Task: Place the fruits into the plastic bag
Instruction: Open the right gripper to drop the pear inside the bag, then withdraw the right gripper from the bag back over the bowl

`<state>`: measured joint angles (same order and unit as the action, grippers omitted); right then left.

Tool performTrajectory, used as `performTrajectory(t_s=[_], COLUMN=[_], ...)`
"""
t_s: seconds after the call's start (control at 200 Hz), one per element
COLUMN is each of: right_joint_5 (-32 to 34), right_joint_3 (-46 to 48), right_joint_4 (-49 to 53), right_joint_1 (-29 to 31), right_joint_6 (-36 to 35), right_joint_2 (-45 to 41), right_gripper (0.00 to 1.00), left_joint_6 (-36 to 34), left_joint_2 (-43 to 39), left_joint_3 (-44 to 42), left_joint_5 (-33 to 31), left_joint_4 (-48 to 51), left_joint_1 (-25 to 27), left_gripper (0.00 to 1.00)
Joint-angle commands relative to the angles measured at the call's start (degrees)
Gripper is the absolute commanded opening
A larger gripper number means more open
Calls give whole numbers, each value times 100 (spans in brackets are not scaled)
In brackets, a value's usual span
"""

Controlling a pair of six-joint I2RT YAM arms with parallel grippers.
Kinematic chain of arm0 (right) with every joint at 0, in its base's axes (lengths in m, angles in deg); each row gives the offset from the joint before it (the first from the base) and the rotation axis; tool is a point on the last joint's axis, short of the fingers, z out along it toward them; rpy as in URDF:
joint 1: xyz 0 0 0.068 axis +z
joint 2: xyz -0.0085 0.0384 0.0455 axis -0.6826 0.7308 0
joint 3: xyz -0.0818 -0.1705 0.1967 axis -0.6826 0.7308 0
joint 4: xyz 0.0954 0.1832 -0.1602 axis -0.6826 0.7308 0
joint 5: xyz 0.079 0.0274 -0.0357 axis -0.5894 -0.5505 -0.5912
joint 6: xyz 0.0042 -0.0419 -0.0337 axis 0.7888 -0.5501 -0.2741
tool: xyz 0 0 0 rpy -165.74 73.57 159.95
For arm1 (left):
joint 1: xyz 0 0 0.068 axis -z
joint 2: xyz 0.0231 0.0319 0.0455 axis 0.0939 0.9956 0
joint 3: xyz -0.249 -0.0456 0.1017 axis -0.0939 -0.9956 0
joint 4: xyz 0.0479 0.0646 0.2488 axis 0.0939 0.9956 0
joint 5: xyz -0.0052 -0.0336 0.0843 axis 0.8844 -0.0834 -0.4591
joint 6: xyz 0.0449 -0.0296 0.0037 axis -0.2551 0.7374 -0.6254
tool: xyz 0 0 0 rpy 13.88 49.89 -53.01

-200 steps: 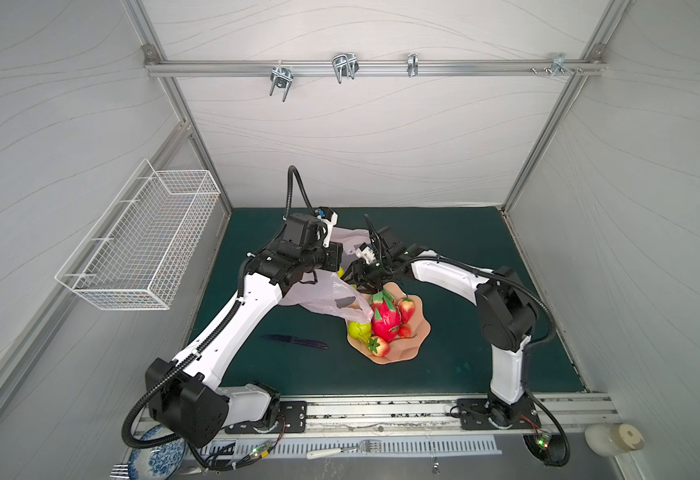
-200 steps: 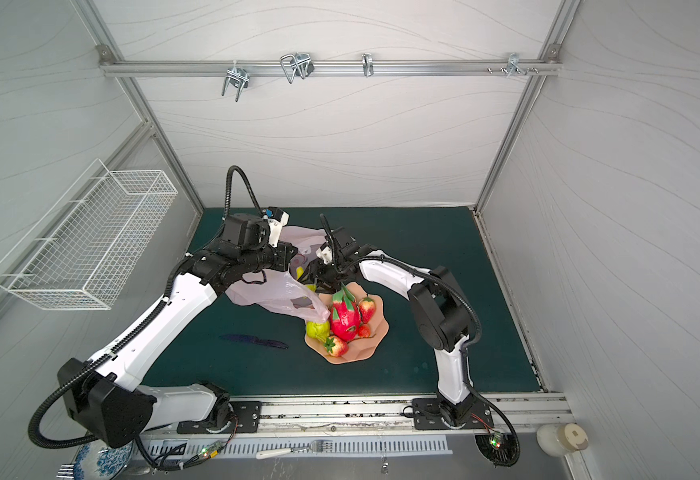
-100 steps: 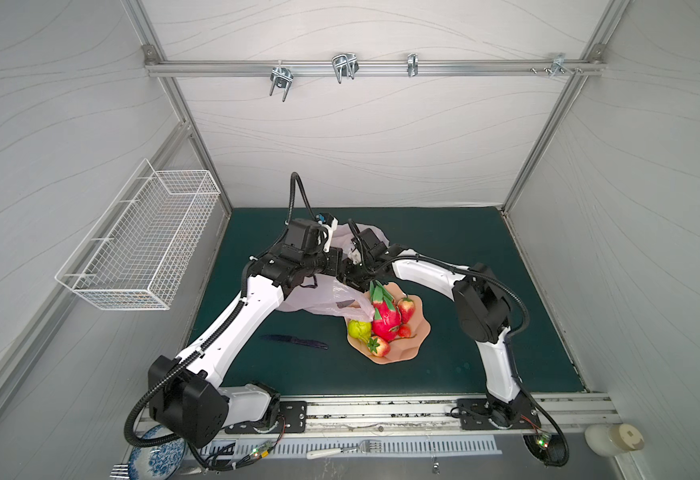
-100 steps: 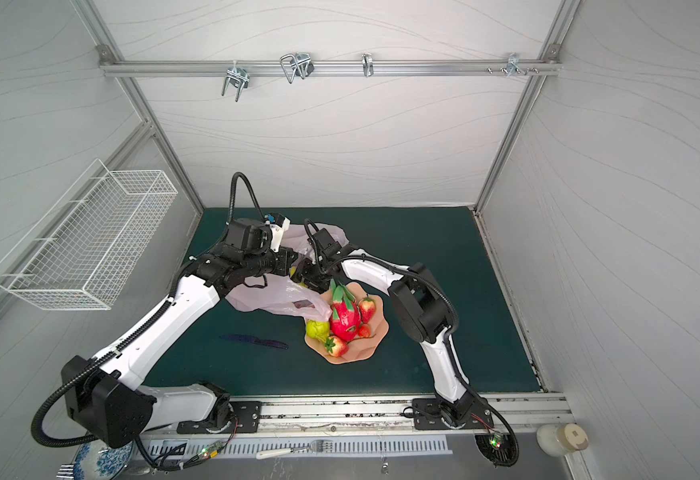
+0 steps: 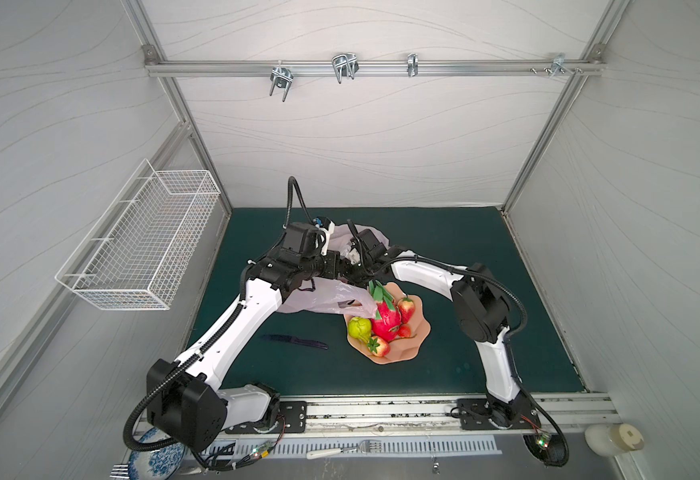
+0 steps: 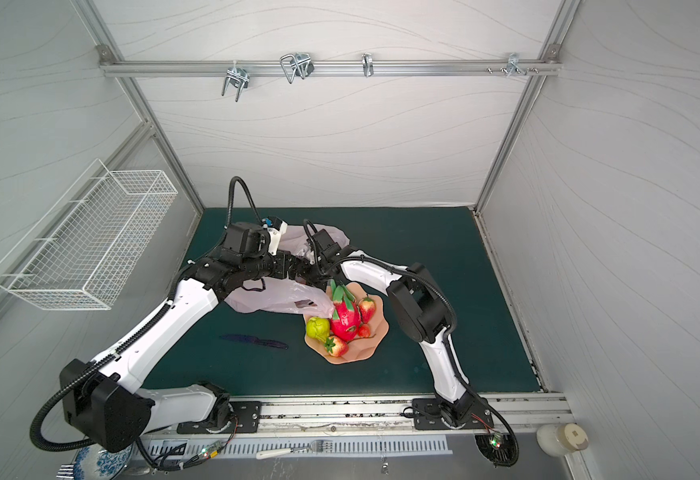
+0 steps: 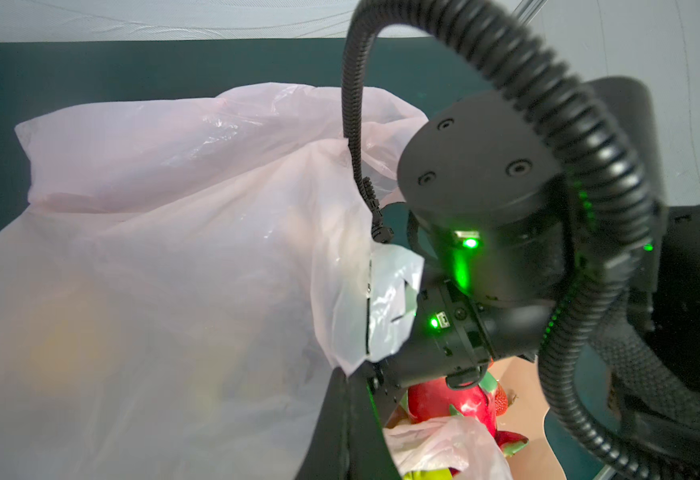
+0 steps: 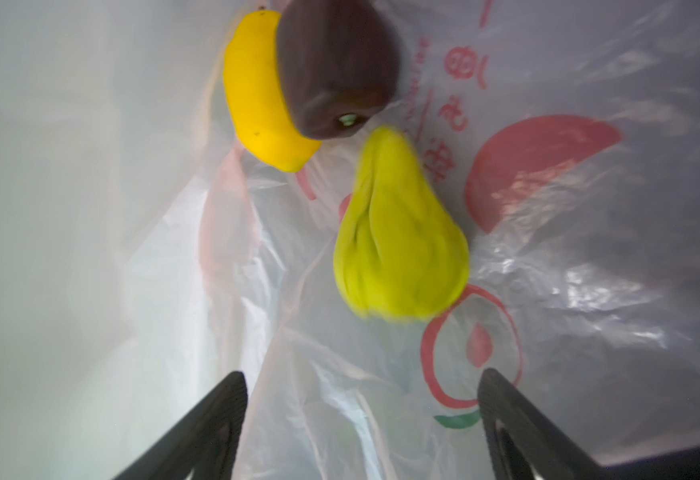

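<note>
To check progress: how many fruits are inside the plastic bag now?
3, all in the right wrist view: a yellow lemon, a dark brown-purple fruit beside it, and a green pear nearest the open right pincer. Folds of the plastic bag may hide more.

The plastic bag (image 8: 589, 291) is a see-through pale pink with red print on it: round red fruit shapes, some red lettering and one tiny green leaf. The lemon (image 8: 256, 104) is bright yellow, the dark fruit (image 8: 335, 66) a glossy brown-purple, the pear (image 8: 398, 245) more yellow-green tbh. The dragon fruit (image 5: 386, 320) is pink-red with green scales, the strawberries (image 5: 406, 308) red with green tops, the knobbly fruit (image 5: 359, 328) lime green. The bowl (image 5: 406, 353) is peach, the mat (image 5: 464, 249) deep teal, the knife (image 5: 294, 341) dark purple-blue, the wire basket (image 5: 140, 249) white, and the plate (image 5: 152, 457) blue-and-white patterned.
</note>
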<state>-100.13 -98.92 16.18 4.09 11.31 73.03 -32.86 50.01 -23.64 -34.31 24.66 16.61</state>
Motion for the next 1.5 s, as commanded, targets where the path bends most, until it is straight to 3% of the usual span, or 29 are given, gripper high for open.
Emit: performTrajectory(t_s=[0.0, 0.3, 0.605, 1.276, 1.491], right_joint_5=[-355, -532, -385, 1332, 1592], right_joint_3=[41, 364, 673, 1905, 2223], right_joint_4=[-369, -177, 831, 2915, 3326], right_joint_1=[31, -32, -158, -532, -635], right_joint_6=[-18, -206, -776, -1986, -2630], right_joint_2=[-381, -943, -1600, -3869, -4417], right_gripper=[90, 91, 92, 96, 95], left_joint_6=[44, 68, 96, 70, 70], left_joint_2=[-163, -250, -334, -481, -544], left_joint_3=[18, -10, -108, -133, -142], left_joint_5=[-11, -50, -136, -54, -22], left_joint_4=[-294, -271, -243, -125, -104], left_joint_1=[-43, -55, -64, -73, -73], left_gripper=[0, 0, 0, 0, 0])
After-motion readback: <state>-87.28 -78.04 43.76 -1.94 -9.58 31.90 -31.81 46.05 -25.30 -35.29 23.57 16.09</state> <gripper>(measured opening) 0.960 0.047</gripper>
